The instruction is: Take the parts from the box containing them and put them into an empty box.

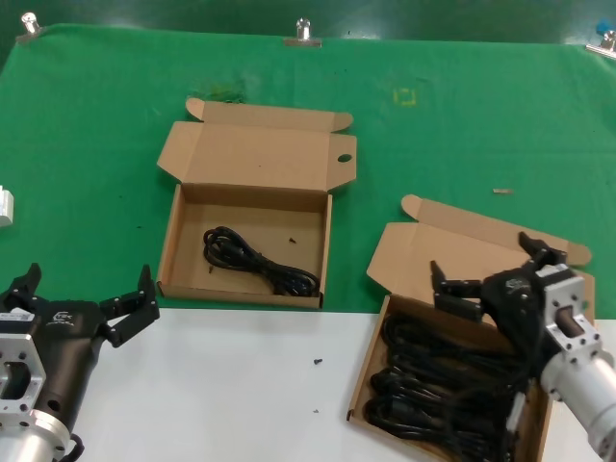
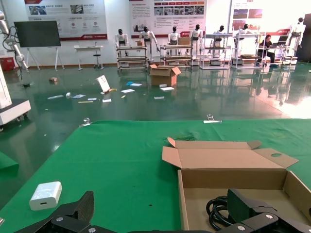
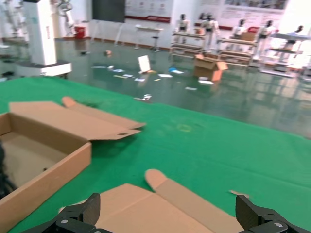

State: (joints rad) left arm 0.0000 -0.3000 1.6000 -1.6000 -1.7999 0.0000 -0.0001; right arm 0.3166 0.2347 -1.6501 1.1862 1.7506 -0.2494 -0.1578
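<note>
Nearest to the head camera, at the bottom left, the left gripper (image 1: 87, 294) hangs over the white surface (image 1: 241, 385) with its fingers spread wide and nothing between them; in the left wrist view the same gripper (image 2: 170, 216) shows two dark fingertips far apart. On the far left edge of the green cloth (image 1: 96, 125) lies a small white adapter (image 1: 5, 206), seen also from the left wrist (image 2: 45, 194). Ahead of the left gripper, on the cloth, sits the left box (image 1: 183, 241) with its lid folded back; one black cord (image 1: 258, 261) lies coiled on its floor, and a few small dark specks are near it. The left wrist view shows this box (image 2: 233, 177) and part of the cord (image 2: 216, 208) inside. On the white surface between the two boxes are two tiny dark bits (image 1: 318, 362). Further right, the right box (image 1: 433, 245) stands partly on the cloth and partly on the white surface, its lid open to the back, and it holds many black cords (image 1: 433, 385) in a dense pile. The right gripper (image 1: 486, 269) is above the back part of this box, over the cords, with fingers open and holding nothing; from the right wrist its fingertips (image 3: 77, 216) appear widely apart above the brown lid (image 3: 146, 208).
</note>
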